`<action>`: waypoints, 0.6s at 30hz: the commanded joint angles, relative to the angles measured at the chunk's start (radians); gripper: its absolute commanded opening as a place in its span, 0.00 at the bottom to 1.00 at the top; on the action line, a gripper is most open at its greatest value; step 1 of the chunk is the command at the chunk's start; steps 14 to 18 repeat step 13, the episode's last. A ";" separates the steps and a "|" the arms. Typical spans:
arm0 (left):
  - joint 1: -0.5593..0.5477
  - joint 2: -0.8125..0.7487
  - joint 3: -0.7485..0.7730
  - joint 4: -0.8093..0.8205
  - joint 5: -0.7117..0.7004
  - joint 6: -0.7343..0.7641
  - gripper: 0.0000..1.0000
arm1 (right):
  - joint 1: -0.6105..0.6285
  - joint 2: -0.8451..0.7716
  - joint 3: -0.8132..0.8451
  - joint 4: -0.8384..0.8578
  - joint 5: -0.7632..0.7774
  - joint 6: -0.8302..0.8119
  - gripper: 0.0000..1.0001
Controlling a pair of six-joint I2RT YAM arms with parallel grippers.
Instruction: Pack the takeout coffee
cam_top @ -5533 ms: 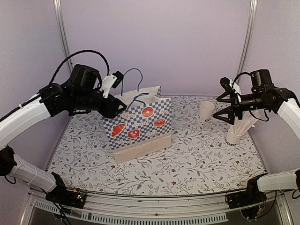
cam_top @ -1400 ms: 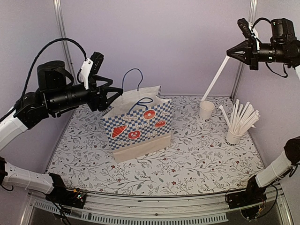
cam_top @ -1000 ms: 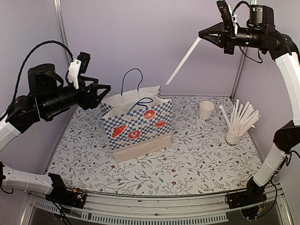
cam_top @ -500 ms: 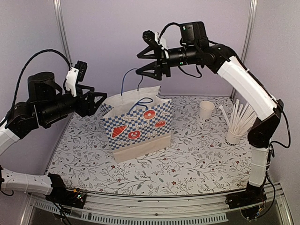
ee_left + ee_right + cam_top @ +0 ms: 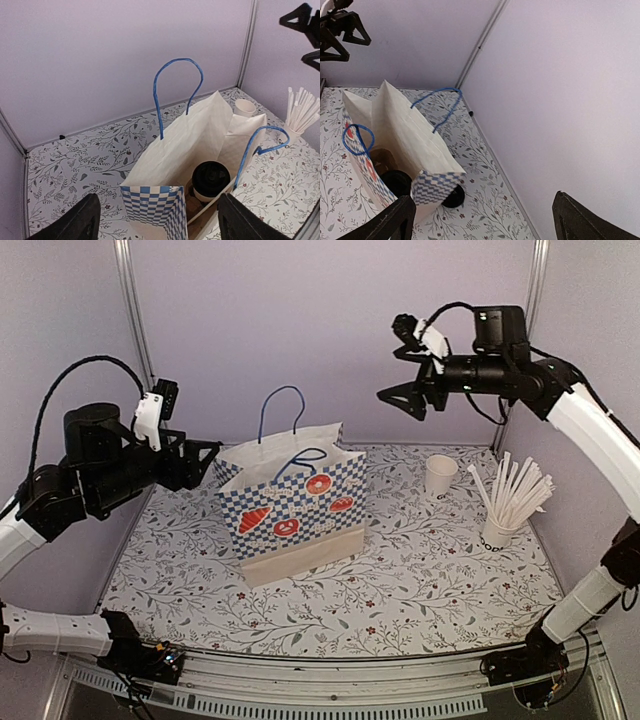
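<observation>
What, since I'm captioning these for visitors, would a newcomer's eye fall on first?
The blue-checked paper bag printed with pastries stands open mid-table, and the takeout coffee with its black lid sits inside it. Either side, the left pincer and right pincer hang open in the air, holding nothing. A cup of white sticks stands at the right.

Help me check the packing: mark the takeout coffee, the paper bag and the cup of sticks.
takeout coffee (image 5: 211,178), left wrist view, black lid.
paper bag (image 5: 300,502), top view, checkered front.
cup of sticks (image 5: 497,533), top view, cup wall.
</observation>
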 commanded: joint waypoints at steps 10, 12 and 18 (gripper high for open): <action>0.274 0.116 0.062 0.054 0.106 -0.009 0.87 | -0.405 -0.551 -0.557 0.303 0.245 0.349 0.99; 0.280 0.112 0.052 0.080 0.148 -0.027 0.87 | -0.441 -0.594 -0.580 0.308 0.245 0.367 0.99; 0.280 0.113 0.052 0.086 0.165 -0.035 0.87 | -0.456 -0.608 -0.595 0.311 0.230 0.379 0.99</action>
